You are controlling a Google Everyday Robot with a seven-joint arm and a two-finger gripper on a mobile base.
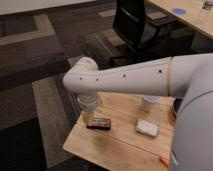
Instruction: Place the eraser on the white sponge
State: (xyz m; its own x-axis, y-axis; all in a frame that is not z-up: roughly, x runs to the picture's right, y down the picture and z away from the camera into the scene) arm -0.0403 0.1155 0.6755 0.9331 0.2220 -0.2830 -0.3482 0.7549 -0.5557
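The eraser [99, 123], a small dark block with reddish-brown edges, lies flat on the wooden table [120, 145] near its left side. The white sponge [147, 128], a flat white pad with rounded corners, lies to its right, apart from it. My white arm reaches in from the right and bends down over the table's far left edge. The gripper [88, 118] hangs under the wrist, just left of the eraser and right beside its left end. Its fingers show below the wrist.
An upright white cup [148, 103] stands behind the sponge. A blue-patterned bowl's edge [177, 107] shows at the right by my arm. An orange pointed thing [164, 160] lies at the front right. A black office chair [134, 25] stands behind on the carpet.
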